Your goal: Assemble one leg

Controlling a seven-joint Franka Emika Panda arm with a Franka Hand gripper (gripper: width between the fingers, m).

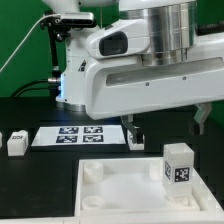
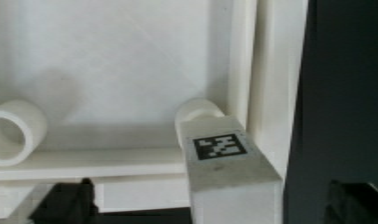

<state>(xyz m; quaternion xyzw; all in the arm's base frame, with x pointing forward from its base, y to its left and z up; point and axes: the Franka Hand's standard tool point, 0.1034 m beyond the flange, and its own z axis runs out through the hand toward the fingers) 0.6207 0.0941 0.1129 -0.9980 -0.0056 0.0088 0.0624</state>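
Note:
One leg (image 1: 179, 163), a small white block with a black-and-white tag, stands upright at the near corner of the large white square part (image 1: 130, 190), toward the exterior view's right. My gripper (image 1: 166, 135) is open, with one dark finger (image 1: 131, 133) on each side, above and behind the leg. In the wrist view the leg (image 2: 221, 165) lies between my two fingertips (image 2: 44, 205), with a gap on each side. I cannot tell whether the leg sits in a socket. More legs (image 1: 17, 143) lie at the exterior view's left.
The marker board (image 1: 80, 136) lies on the black table behind the square part. A round corner socket (image 2: 12, 135) of the square part shows in the wrist view. The arm's white body fills the top of the exterior view.

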